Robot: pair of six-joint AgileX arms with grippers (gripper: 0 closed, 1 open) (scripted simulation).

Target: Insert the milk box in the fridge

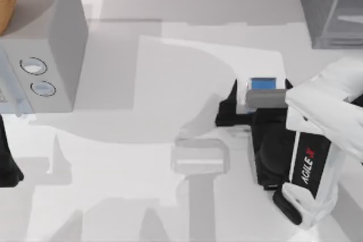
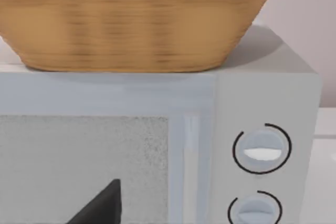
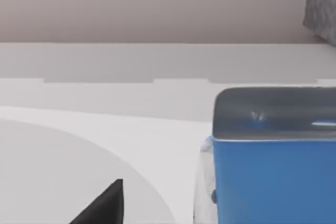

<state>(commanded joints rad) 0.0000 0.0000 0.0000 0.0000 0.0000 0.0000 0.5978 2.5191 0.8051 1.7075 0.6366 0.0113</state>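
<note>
The milk box is a small carton, blue on the side I can see with a greyish top, standing upright on the white table, right of centre and well in from the edges. The fridge is the big dark grey cabinet in the table's far right corner, speckled sides, paler glossy panel. The two sit well apart, carton nearer the front.

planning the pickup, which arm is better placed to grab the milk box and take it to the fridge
Right. The right gripper sits right at the milk box, and the fridge stands on the same right side. The left arm is parked at the left edge, by the microwave.
</note>
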